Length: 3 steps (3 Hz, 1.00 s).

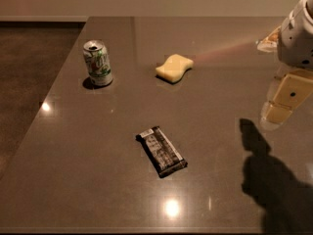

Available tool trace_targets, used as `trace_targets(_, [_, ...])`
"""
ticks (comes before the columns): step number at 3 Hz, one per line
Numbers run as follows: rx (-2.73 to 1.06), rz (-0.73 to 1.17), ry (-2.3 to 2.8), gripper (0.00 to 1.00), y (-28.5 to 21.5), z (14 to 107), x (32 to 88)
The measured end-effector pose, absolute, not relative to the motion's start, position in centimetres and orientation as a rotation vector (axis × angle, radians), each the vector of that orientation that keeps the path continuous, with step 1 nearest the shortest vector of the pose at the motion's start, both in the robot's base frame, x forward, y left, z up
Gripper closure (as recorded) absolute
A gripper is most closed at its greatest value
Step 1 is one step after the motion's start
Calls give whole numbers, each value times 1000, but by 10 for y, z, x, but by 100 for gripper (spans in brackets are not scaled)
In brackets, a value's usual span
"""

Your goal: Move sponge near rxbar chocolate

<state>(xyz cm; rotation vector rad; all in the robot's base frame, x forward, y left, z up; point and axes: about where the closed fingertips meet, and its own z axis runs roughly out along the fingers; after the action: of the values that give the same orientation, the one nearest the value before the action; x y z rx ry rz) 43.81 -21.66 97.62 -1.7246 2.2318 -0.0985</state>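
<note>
The sponge (174,67) lies on the tabletop (73,180) at 12 o'clock from the rxbar chocolate (161,151), well apart from it. The hand (279,106) hangs at the sponge's 4 o'clock, well apart; it is spread open.

the end effector (277,112) hangs at the right edge above the surface (73,180), its arm (298,33) cut off there. the surface itself runs past the bottom and right edges. print on the rxbar chocolate (162,151) and the can (98,62) cannot be read.
</note>
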Motion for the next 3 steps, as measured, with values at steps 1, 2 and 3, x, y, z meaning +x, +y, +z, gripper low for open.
trace_targets(1, [-1724, -99, 2232, 0, -217, 976, 438])
trace_targets(2, [-1680, -62, 2240, 0, -214, 969, 460])
trace_targets(3, [-1569, 4, 2278, 0, -209, 951, 495])
